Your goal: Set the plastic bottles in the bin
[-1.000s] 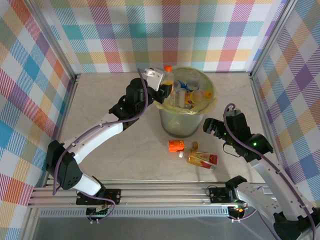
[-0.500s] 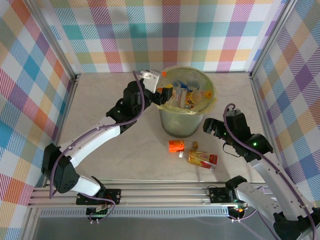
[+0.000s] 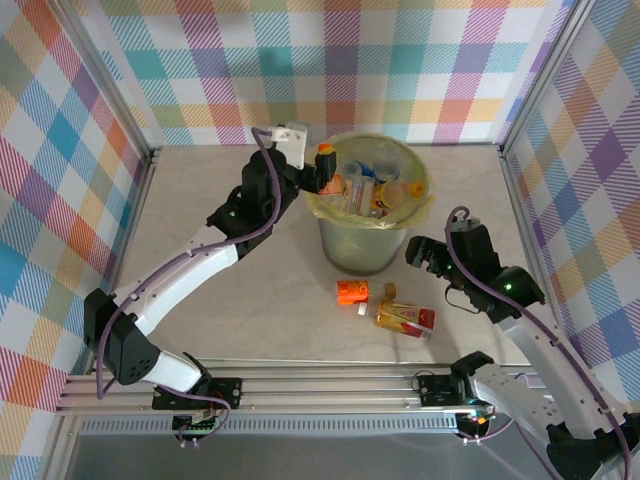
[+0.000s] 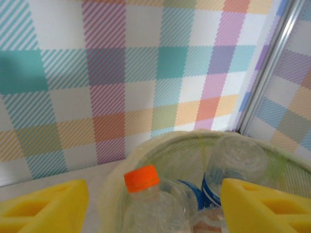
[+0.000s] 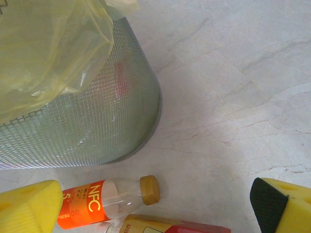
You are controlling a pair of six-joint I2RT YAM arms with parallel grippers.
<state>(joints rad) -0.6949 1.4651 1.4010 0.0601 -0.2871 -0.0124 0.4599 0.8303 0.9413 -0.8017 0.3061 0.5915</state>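
Clearly, you are nearing the end of this job: the bin (image 3: 362,250) is standing in the middle of the worktop (image 3: 220,200), and it is already holding a heap of plastic bottles (image 3: 375,185) close up under its yellow liner. Your left jaws are hanging at the bin's left rim, parted and gripping nothing, with their yellow pads (image 4: 43,204) showing at either side of the wrist view. An orange-capped bottle (image 4: 142,178) is sitting upright between and beyond them, apparently inside the rim, so that one is looking delivered. Two bottles are lying on the worktop just in front of the bin: an orange-labelled bottle (image 3: 352,292) with a gold cap, and close beside it a red-and-yellow-labelled bottle (image 3: 404,318). Your right jaws are hovering near these two, spread wide and empty. By my reckoning, two picks are remaining, and the right arm is sitting best for both, the red-and-yellow-labelled one being the nearer to its pads.
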